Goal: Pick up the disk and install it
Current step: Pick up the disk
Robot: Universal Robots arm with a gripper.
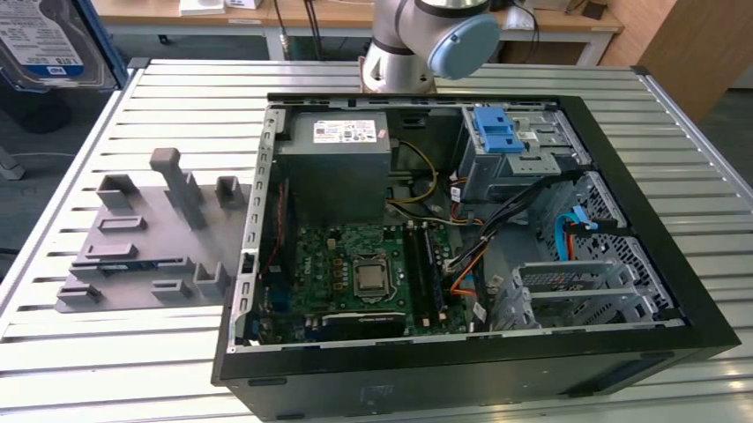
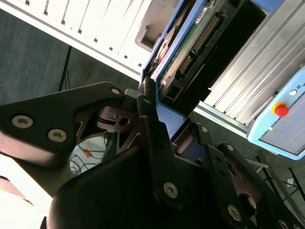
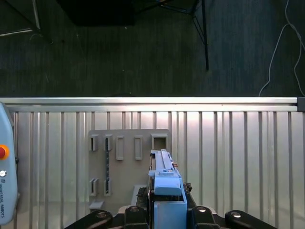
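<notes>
The disk (image 1: pixel 48 44) hangs high at the exterior view's far left, off the table's edge, showing its silver face, white-and-blue label and blue carrier. In the second wrist view my gripper (image 2: pixel 157 102) is shut on the disk (image 2: pixel 190 43), which stands edge-on between the black fingers (image 2: pixel 147 109) with its green circuit board showing. The first wrist view shows the disk's blue carrier edge (image 3: pixel 164 183) rising from between the fingers (image 3: pixel 202 212), above the slatted table.
An open computer case (image 1: pixel 659 264) lies on the slatted table (image 1: pixel 176 88), with a grey power supply (image 1: pixel 335 150), a motherboard (image 1: pixel 365 273) and a drive bay with a blue latch (image 1: pixel 500 132). A grey fixture plate (image 1: pixel 141 238) (image 3: pixel 128 162) lies beside it. The arm's base (image 1: pixel 406 53) stands behind.
</notes>
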